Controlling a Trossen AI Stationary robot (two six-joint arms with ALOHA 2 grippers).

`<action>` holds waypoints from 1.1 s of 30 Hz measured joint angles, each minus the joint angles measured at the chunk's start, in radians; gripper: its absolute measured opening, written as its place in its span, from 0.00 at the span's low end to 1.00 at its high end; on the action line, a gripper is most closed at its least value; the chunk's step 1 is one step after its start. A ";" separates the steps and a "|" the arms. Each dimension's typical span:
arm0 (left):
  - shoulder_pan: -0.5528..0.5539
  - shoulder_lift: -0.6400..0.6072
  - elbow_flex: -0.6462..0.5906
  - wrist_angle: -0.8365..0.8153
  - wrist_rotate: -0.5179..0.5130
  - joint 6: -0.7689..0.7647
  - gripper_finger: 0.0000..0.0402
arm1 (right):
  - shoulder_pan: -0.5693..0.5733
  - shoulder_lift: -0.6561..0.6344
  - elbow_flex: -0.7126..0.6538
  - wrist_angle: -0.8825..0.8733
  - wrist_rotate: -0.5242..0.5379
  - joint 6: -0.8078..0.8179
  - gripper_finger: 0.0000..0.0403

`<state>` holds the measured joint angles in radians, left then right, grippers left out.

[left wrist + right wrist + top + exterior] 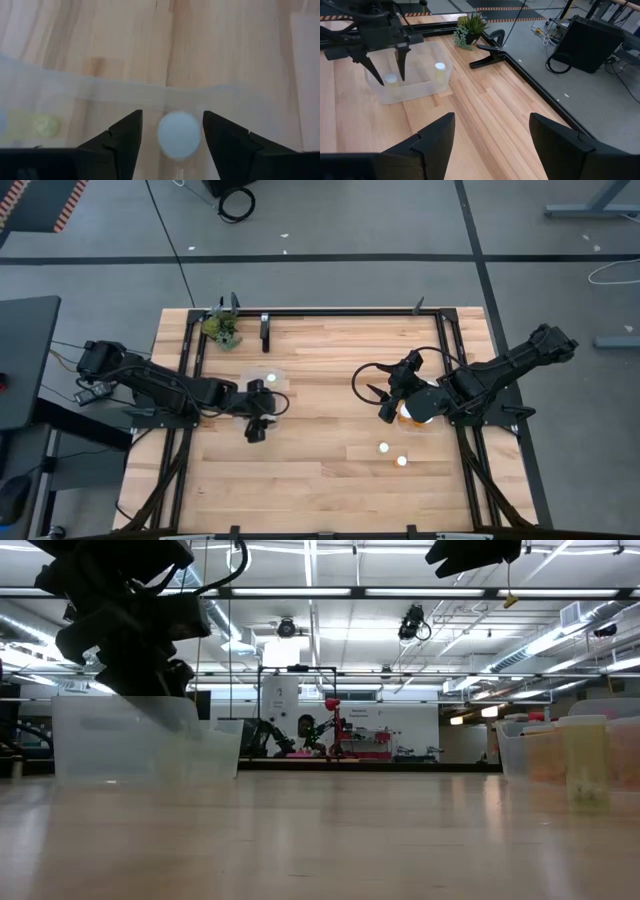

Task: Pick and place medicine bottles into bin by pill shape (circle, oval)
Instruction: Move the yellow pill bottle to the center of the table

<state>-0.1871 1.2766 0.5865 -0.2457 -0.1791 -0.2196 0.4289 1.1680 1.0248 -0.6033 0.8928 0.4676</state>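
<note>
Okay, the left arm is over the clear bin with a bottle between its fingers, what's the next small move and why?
Probably lift the left gripper straight up. Its fingers stand open with gaps on both sides of the white-capped bottle, which sits inside the clear bin, so it looks released.

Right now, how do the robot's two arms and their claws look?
Both arms are dark, almost black, jointed and slim, with black cables looping beside them. The left claw has two flat, wedge-shaped matte black fingers tapering to tips. The right claw has the same two dark pointed fingers. No markings are visible on them.
</note>
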 joint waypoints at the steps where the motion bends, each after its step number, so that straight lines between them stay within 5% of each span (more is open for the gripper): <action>1: 0.000 0.000 0.008 0.000 -0.001 0.006 0.55 | 0.000 0.000 0.000 0.000 0.000 0.000 0.65; 11: 0.000 -0.001 0.098 -0.091 -0.056 0.058 0.49 | 0.000 0.000 0.000 0.000 -0.003 0.000 0.65; 33: -0.053 -0.001 0.103 0.194 -0.056 0.014 0.47 | 0.021 0.000 -0.144 0.042 -0.228 0.187 0.65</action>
<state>-0.2405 1.2758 0.6895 -0.0512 -0.2349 -0.2057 0.4503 1.1679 0.8811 -0.5612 0.6648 0.6544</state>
